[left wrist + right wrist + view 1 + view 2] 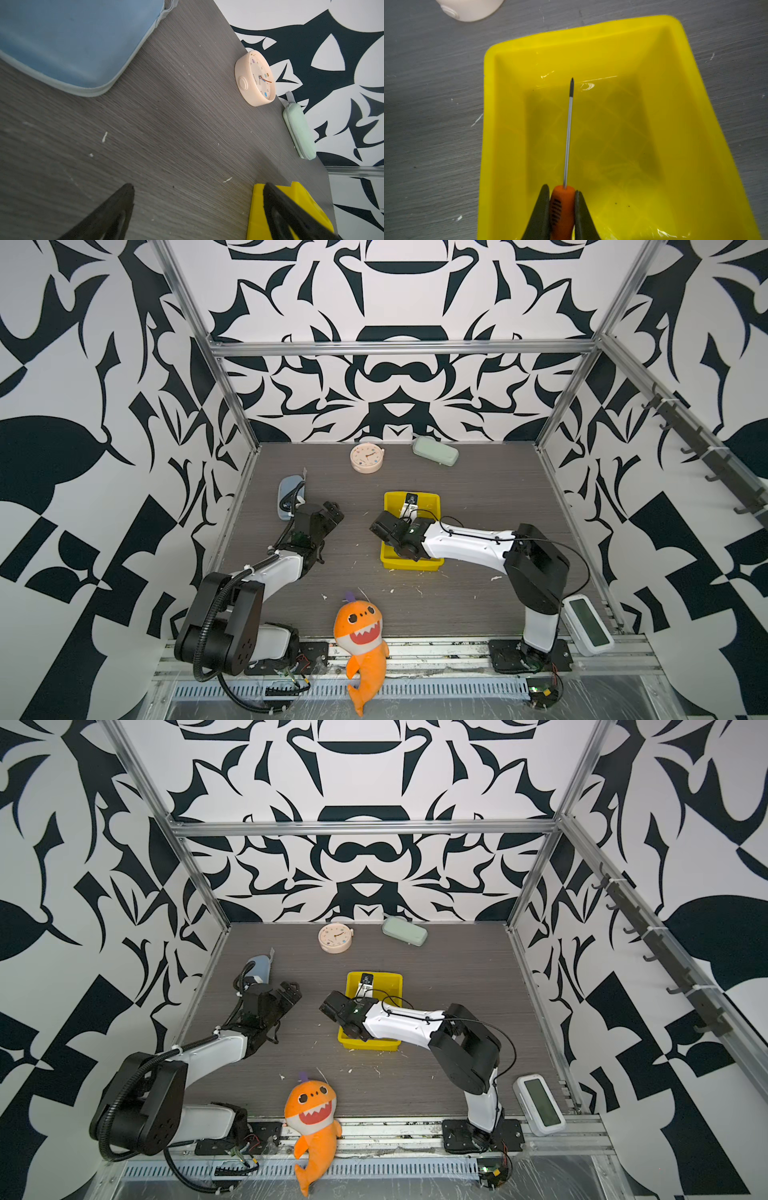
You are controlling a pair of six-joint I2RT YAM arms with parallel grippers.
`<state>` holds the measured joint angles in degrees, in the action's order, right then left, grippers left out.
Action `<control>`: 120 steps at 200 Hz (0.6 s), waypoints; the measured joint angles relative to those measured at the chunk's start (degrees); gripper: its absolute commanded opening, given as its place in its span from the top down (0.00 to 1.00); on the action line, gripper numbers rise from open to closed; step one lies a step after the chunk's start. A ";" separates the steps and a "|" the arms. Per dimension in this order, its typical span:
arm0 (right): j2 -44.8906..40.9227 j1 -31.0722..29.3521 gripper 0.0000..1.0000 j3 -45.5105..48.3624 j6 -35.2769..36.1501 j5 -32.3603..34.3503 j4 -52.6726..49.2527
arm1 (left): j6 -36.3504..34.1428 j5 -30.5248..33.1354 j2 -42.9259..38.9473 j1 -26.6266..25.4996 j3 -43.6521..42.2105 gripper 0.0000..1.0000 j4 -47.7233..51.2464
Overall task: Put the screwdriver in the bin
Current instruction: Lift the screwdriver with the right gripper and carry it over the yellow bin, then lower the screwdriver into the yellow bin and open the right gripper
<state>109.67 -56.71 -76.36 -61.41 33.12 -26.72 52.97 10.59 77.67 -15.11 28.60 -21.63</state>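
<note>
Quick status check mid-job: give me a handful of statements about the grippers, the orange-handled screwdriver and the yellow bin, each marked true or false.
1. The right gripper is shut on the slim orange-handled screwdriver. True.
2. The screwdriver lies loose on the floor of the shallow yellow plastic bin. False: it is clamped by its handle, over the bin's inside.
3. The left gripper is open and holds nothing. True.
4. The round pale pink clock sits inside the bin. False: it lies on the table beyond the bin.
</note>
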 measured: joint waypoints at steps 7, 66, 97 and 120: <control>0.90 0.00 0.92 0.00 0.04 -0.46 -0.04 | 0.00 -0.15 0.17 0.02 0.00 0.01 0.00; 2.80 0.00 0.84 -0.04 0.15 -2.34 -0.68 | -0.02 -0.44 0.46 0.07 0.07 0.00 0.02; 2.78 0.00 0.83 -0.04 0.11 -2.54 -0.70 | -0.04 -0.55 0.46 0.07 0.72 0.00 0.02; 2.78 0.00 0.83 -0.04 0.07 -2.69 -0.72 | -0.02 -0.57 0.46 0.07 1.03 0.00 0.04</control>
<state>112.44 -56.71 -76.40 -61.34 30.44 -27.44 52.95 10.02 78.13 -15.05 29.63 -21.58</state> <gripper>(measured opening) 0.168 0.995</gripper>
